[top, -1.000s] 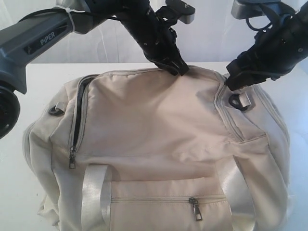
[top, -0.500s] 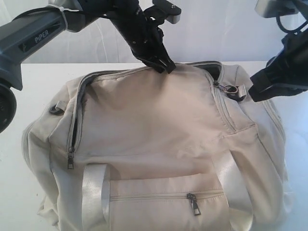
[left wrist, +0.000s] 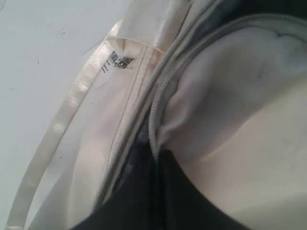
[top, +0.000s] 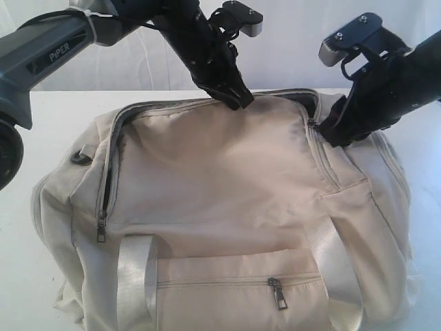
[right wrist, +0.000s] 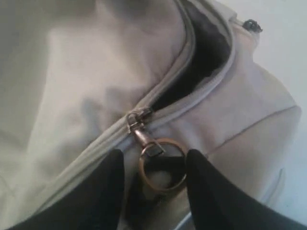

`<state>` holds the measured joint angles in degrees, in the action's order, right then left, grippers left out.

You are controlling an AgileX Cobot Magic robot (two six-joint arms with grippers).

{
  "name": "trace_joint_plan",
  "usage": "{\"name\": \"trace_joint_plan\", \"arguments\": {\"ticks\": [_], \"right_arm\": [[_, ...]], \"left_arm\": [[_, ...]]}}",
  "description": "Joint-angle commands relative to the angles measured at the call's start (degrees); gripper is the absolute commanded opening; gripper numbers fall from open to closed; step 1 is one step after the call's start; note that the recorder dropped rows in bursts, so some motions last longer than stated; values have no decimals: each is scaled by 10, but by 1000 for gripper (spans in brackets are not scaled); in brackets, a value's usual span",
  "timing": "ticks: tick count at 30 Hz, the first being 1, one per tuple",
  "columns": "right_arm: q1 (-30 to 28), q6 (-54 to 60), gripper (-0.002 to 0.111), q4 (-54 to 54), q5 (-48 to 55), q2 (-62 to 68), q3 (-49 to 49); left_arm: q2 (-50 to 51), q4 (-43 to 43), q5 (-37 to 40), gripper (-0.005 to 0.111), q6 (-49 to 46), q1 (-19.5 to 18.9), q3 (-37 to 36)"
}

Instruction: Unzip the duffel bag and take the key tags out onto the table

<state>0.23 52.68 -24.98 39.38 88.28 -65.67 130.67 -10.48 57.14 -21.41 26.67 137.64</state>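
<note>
Right gripper (right wrist: pixel 154 163) has swung back to the duffel bag (top: pixel 220 186) on the table (top: pixel 55 110), jaws open astride the zipper ring (right wrist: pixel 149 145), holding nothing; left gripper (top: pixel 234 96) clamps the flap (top: pixel 207 152). Key tags unseen. Close squarely on ring

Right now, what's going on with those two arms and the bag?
The left gripper pinches the top flap of the duffel bag at its far edge. The right gripper is open, fingers either side of the ring zipper pull, not gripping it. The main zipper is partly undone, dark lining showing. No key tags in sight.
</note>
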Motion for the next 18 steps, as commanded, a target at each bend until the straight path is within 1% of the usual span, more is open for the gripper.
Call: {"name": "trace_joint_plan", "arguments": {"ticks": [1,4,5,6,7,8,9,15,18], "right_arm": [[-3,15,40,-5,-24,32,-12],[0,15,40,-5,-33,51,-12],[1,15,35,-4,-37,56,-12],[1,10,24,-4,-39,59,-14],[1,10,17,-4,-36,59,-17],[1,4,5,-4,-33,59,-21],[1,-6,0,-4,-30,58,-24],[1,-50,0,-4,-14,23,-48],[1,-76,0,-4,22,1,-51]], "left_arm": [[-1,-12,14,0,-4,0,-2],[-1,-13,14,0,-5,0,-2],[-1,-14,13,0,-5,0,-2],[-1,-14,13,0,-6,0,-2],[-1,-14,13,0,-7,0,-2],[-1,-14,13,0,-7,0,-2],[-1,-14,13,0,-7,0,-2],[-1,-14,13,0,-8,0,-2],[-1,-14,13,0,-8,0,-2]]}}
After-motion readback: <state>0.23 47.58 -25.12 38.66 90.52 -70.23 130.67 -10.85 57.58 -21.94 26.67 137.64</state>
